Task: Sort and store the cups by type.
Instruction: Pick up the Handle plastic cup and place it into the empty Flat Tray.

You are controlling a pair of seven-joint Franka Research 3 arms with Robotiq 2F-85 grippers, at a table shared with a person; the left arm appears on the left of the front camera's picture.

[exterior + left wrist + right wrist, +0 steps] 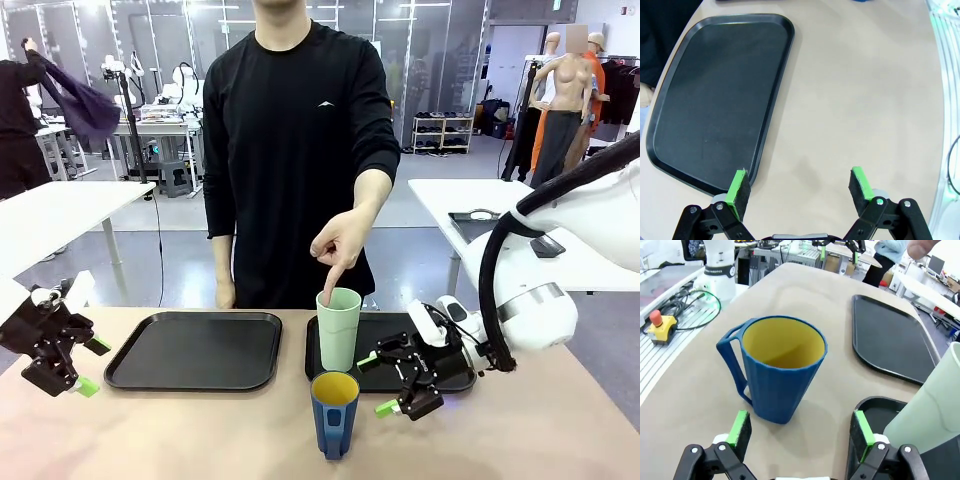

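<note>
My right gripper (378, 385): hanging open and empty just right of the blue mug (334, 413), fingers aiming at it.
My left gripper (92, 366): waiting open, holding nothing, well to the mug's left, past the left tray (195, 350).
Mug: standing upright on bare table, handle facing my side.
Mint tumbler (339, 328): standing just behind the mug, seemingly on the corner of the right tray (388, 328).
Person's hand (340, 245): pointing down at the tumbler's rim, above and behind the mug.
Risk, tipping: I am judging that a finger sweeping in behind the mug could be clipping the tall tumbler.
Risk, handle: a pad landing on it could be twisting the mug.
Risk, hand: reaching behind the mug now could be striking the finger.
</note>
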